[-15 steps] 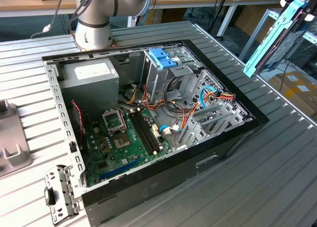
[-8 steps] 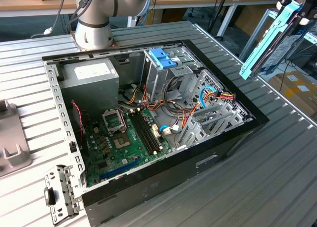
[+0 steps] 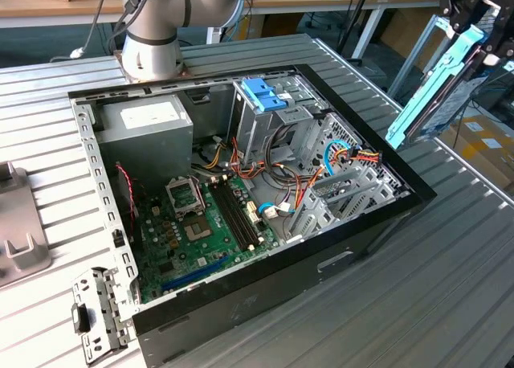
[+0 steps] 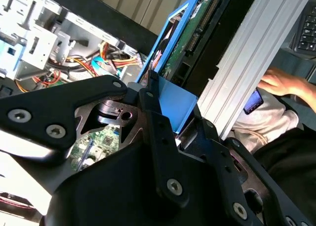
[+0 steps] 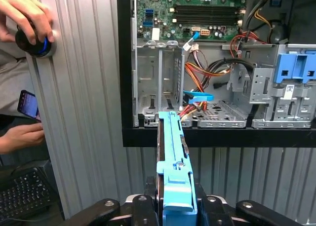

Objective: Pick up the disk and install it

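Pick-up looks done: the gripper (image 3: 470, 22) is clamped on the disk (image 3: 438, 83), held in the air beyond the computer case (image 3: 241, 312) at the exterior view's right, installing not yet done.

No text legible, white label on the grey power-supply box (image 3: 148, 115) with print unreadable, small white sticker on the drive cage (image 5: 290, 92) likewise unreadable, keyboard (image 5: 22, 196) key legends indistinct.
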You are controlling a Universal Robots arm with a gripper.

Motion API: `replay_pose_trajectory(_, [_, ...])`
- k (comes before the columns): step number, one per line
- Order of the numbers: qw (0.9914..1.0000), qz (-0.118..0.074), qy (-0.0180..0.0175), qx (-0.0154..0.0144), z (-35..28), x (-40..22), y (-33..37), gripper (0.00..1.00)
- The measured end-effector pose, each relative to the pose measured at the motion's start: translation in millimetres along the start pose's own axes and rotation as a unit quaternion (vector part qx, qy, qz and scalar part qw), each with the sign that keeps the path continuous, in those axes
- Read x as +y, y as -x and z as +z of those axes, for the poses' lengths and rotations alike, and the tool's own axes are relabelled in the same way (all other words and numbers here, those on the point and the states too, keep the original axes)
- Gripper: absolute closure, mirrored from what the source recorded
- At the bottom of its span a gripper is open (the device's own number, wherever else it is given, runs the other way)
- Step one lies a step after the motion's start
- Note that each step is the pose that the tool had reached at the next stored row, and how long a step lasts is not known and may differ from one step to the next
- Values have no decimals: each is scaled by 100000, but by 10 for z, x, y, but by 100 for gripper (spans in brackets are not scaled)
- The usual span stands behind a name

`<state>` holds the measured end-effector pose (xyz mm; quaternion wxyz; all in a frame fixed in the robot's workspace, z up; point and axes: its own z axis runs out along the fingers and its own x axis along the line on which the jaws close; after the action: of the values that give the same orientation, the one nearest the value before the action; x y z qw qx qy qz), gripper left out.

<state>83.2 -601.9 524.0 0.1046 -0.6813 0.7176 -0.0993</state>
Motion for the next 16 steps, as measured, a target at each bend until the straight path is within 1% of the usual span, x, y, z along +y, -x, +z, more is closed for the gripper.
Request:
replay_pose_trajectory(2, [100000, 0, 0, -11, 7, 19, -39, 63])
replay_pose_trajectory(4, [100000, 1, 0, -8, 12, 59, -95, 63])
replay_pose_trajectory(6, [100000, 2, -1, -11, 20, 113, -160, 63])
replay_pose_trajectory(10, [100000, 0, 0, -5, 32, 187, -214, 63])
replay_pose_trajectory(14, [100000, 0, 1, -1, 44, 250, -247, 63])
replay_pose_trajectory(16, [100000, -6, 2, 4, 47, 269, -253, 63])
